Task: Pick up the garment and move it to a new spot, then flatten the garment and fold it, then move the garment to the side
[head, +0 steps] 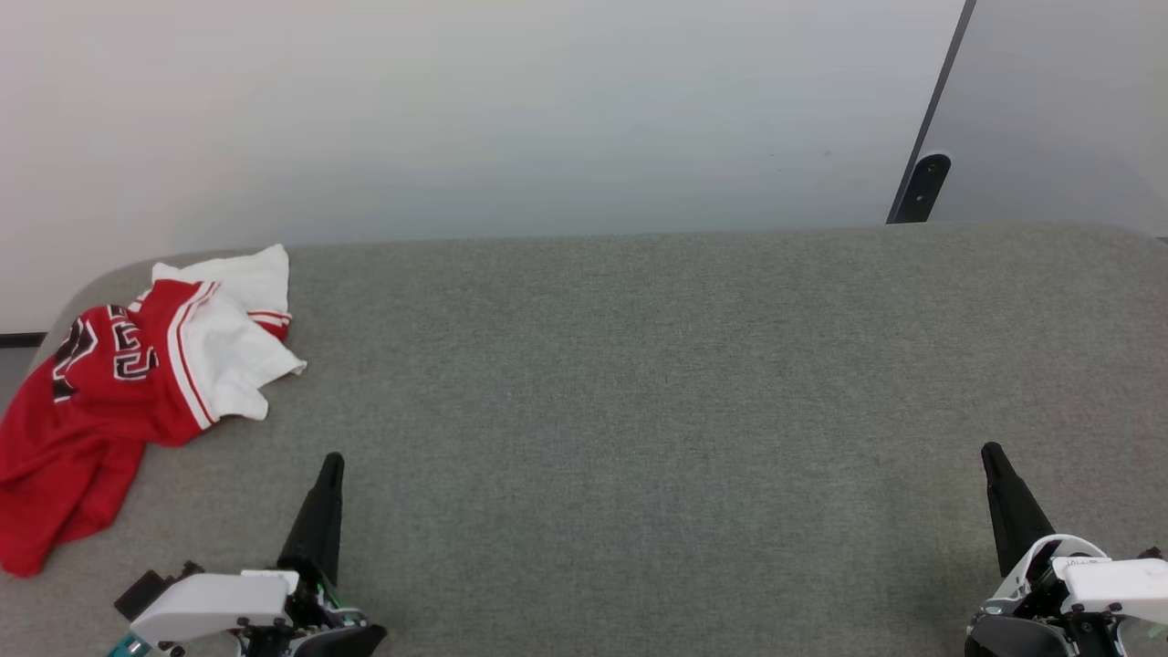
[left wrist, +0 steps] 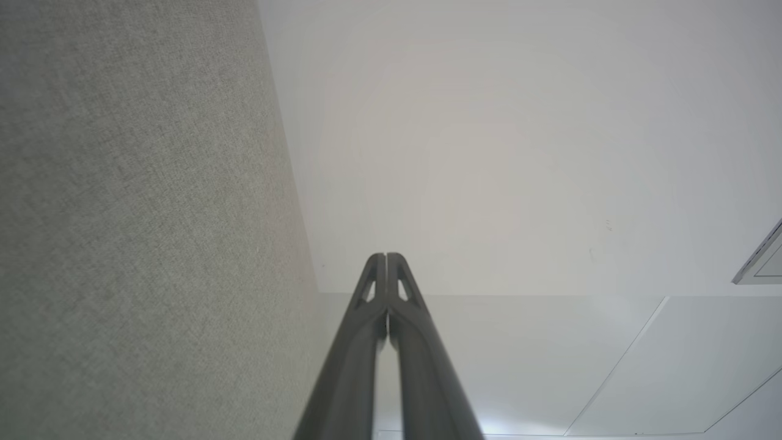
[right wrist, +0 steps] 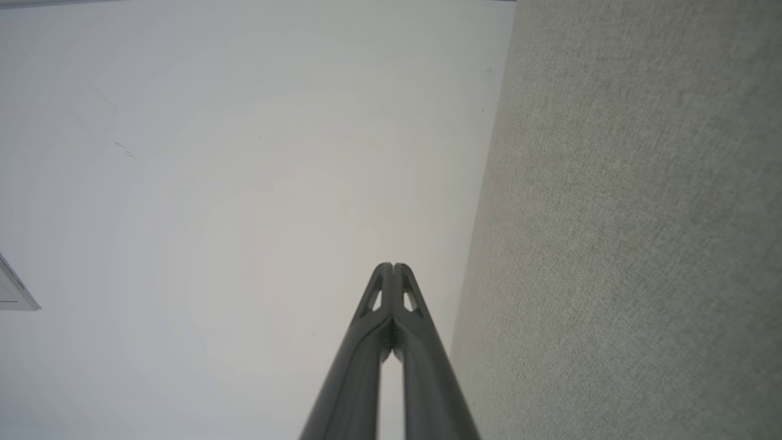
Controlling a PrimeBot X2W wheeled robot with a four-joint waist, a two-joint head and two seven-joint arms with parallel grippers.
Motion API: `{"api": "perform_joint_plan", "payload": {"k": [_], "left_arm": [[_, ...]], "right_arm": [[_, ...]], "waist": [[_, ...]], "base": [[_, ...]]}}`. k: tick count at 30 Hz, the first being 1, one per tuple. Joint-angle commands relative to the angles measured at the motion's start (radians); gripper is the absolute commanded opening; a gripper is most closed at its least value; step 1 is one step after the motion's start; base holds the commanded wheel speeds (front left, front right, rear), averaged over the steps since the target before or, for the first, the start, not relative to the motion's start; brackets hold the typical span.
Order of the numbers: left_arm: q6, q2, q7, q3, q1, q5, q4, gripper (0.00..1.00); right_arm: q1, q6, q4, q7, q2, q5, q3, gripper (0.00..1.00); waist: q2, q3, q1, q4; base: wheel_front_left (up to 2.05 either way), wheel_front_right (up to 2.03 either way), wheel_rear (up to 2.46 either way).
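Your left pincer [head: 330, 461] rests low over the grey table [head: 639, 383], its jaws pressed together to a single dark point and holding nothing. The garment [head: 109, 383] lies up and to the left of that point in the head view, near it but clearly apart, with bare table between the two. Your right pincer [head: 991, 452] is likewise closed tight and empty at the opposite side, well apart from the garment, with nearly the whole width of the table between them. The two wrist views agree: each pair of jaws meets at the tip, with grey cloth on one side and pale wall on the other.

The garment sits crumpled at the table's far left corner, close to the rounded edge. It is a red jersey-style shirt, bunched rather than spread. Two white short sleeves are folded over one another on its right side, edged in red-and-white striped trim. Black lettering with a white outline shows on the red cloth at upper left, creased and only partly readable. A long red fold trails down towards you along the table's left edge. Behind it rises a plain white wall [head: 456, 109].
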State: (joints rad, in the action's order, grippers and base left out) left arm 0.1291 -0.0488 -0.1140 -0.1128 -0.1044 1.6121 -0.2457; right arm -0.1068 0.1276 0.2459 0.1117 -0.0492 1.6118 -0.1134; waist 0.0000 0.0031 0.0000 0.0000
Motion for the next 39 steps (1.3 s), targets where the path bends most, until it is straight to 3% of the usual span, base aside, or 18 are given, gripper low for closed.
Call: {"api": "perform_joint_plan", "payload": {"k": [1, 14, 15, 20, 32, 39], "left_arm": [[0.005, -0.004, 0.001, -0.002, -0.009, 0.002, -0.001, 0.00], [0.005, -0.004, 0.001, -0.002, -0.009, 0.002, -0.001, 0.00], [0.000, 0.000, 0.000, 0.000, 0.000, 0.000, 0.000, 1.00], [-0.002, 0.013, 0.001, 0.005, 0.040, 0.000, -0.040, 1.00], [-0.001, 0.008, 0.052, 0.051, 0.056, -0.016, 0.025, 1.00], [-0.003, -0.009, 0.089, 0.073, 0.062, -0.082, 0.047, 1.00]], "right_arm": [[-0.004, 0.008, 0.000, 0.004, -0.003, 0.003, -0.001, 0.00], [-0.004, 0.008, 0.000, 0.004, -0.003, 0.003, -0.001, 0.00], [0.000, 0.000, 0.000, 0.000, 0.000, 0.000, 0.000, 1.00], [0.034, -0.005, 0.040, -0.003, 0.008, -0.001, 0.004, 1.00], [0.019, -0.003, 0.003, -0.063, 0.006, -0.018, 0.087, 1.00], [0.001, -0.002, 0.017, -0.094, 0.005, -0.062, 0.128, 1.00]], "waist": [[0.0000, 0.000, 0.0000, 0.000], [0.0000, 0.000, 0.0000, 0.000], [0.0000, 0.000, 0.0000, 0.000], [0.0000, 0.000, 0.0000, 0.000], [0.0000, 0.003, 0.0000, -0.006], [0.0000, 0.008, 0.0000, -0.013]], "base": [[0.00, 0.00, 0.00], [0.00, 0.00, 0.00], [0.00, 0.00, 0.00], [0.00, 0.00, 0.00], [0.00, 0.00, 0.00], [0.00, 0.00, 0.00]]}}
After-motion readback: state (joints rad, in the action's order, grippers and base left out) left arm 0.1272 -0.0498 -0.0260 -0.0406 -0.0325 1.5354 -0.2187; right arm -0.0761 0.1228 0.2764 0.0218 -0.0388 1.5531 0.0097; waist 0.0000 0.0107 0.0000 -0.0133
